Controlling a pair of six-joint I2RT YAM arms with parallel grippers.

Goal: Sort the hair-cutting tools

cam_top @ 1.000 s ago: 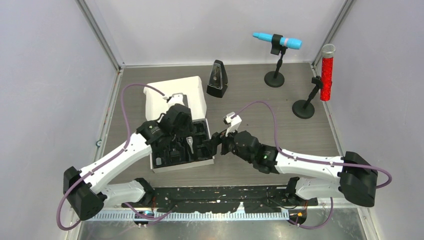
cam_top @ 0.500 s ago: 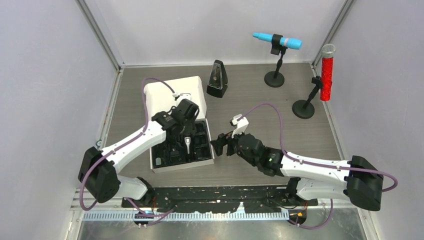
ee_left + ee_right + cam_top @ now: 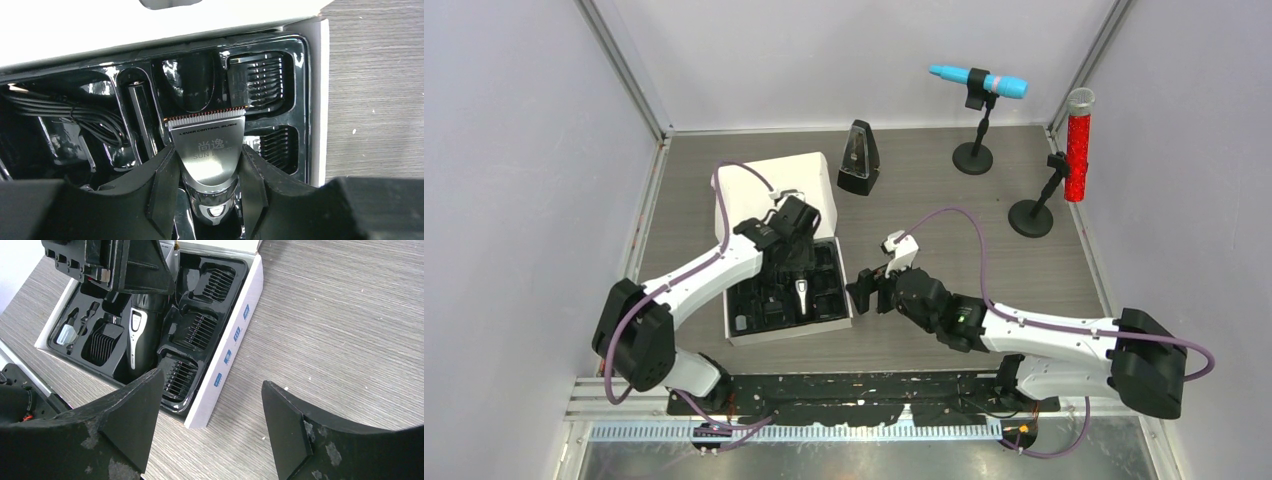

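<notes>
An open white box (image 3: 764, 185) with a black tray (image 3: 200, 357) sits on the left half of the table (image 3: 944, 200), its front close to the near edge. The left claw (image 3: 207, 150) reaches down into the tray, its 2 fingers (image 3: 164, 187) pinching the black-and-silver clipper (image 3: 206, 127) by the neck just under the blade. The clipper lies along the tray's middle slot; seated or just above it, I cannot tell. 3 comb guards (image 3: 197, 330) fill the slots on the tray's right side, and a coiled cable (image 3: 75, 117) lies at its left. The right claw (image 3: 212, 382) hangs spread wide and holds nothing, over the table just beside the box's right wall. A metronome (image 3: 858, 158) stands near the far edge.
</notes>
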